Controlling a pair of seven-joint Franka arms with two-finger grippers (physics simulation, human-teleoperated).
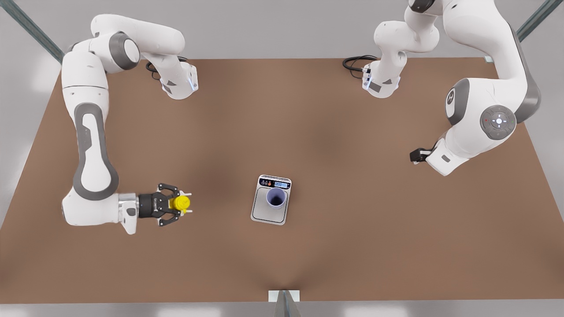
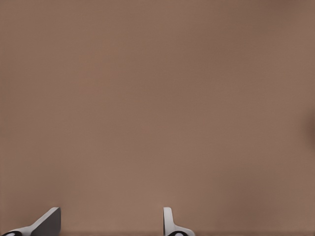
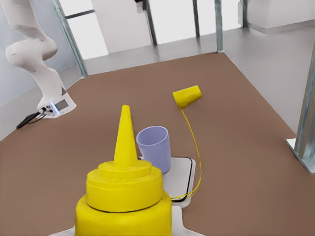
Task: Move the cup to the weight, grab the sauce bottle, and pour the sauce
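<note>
The lavender cup (image 1: 276, 198) stands upright on the silver weight (image 1: 266, 215), near the display end of its plate. At the front view's left, my right gripper (image 1: 188, 202) is shut on the yellow sauce bottle (image 1: 180, 202), a finger on either side of its body. In the right wrist view the sauce bottle (image 3: 123, 201) is close up and upright, its nozzle pointing up, with the cup (image 3: 154, 147) and the weight (image 3: 183, 179) beyond it. My left gripper (image 2: 108, 226) hangs open over bare table at the front view's right.
A yellow cap (image 3: 187, 96) on a thin yellow cord shows past the cup in the right wrist view. The left arm (image 1: 440, 158) waits at the front view's right. The brown table (image 1: 352, 246) has metal frame posts at its corners.
</note>
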